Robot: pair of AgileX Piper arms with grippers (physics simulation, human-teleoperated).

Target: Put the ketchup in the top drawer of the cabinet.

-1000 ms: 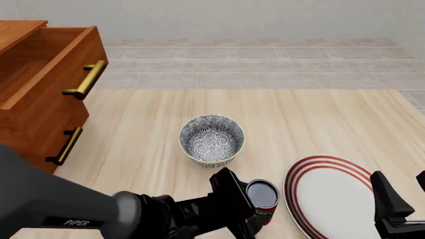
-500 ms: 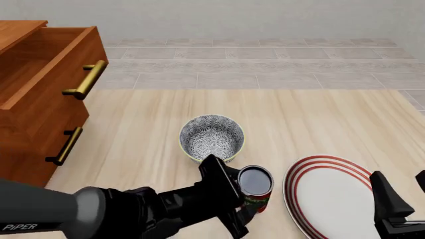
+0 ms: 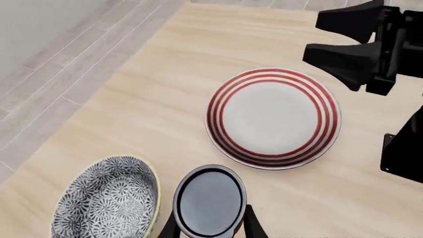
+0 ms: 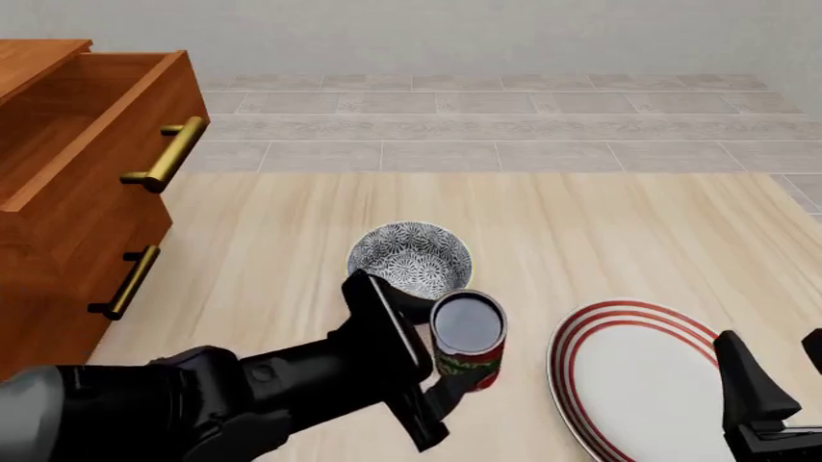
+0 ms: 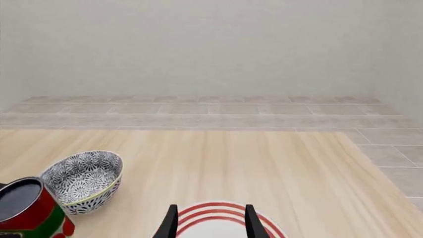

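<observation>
The ketchup [image 4: 468,339], a small can with a red and green label and a dark glossy top, is held upright off the table just in front of the bowl. My left gripper [image 4: 444,354] is shut on it, one finger on each side. From the left wrist view I look down on the ketchup's top [image 3: 209,201] between the fingers [image 3: 252,225]. The ketchup also shows in the right wrist view [image 5: 26,209]. The top drawer [image 4: 90,125] of the cabinet [image 4: 52,260] stands pulled open at the far left. My right gripper [image 4: 783,380] hangs open over the plate.
A patterned blue-white bowl [image 4: 408,258] sits mid-table, right behind the can. A white plate with red rings [image 4: 642,375] lies at the near right, under the right gripper [image 5: 211,223]. A lower drawer front with a brass handle [image 4: 129,281] is shut. Grey tiled floor lies beyond the table.
My left gripper has risen and moved left and away, carrying the ketchup up from beside the plate to in front of the bowl. The right arm has not moved.
</observation>
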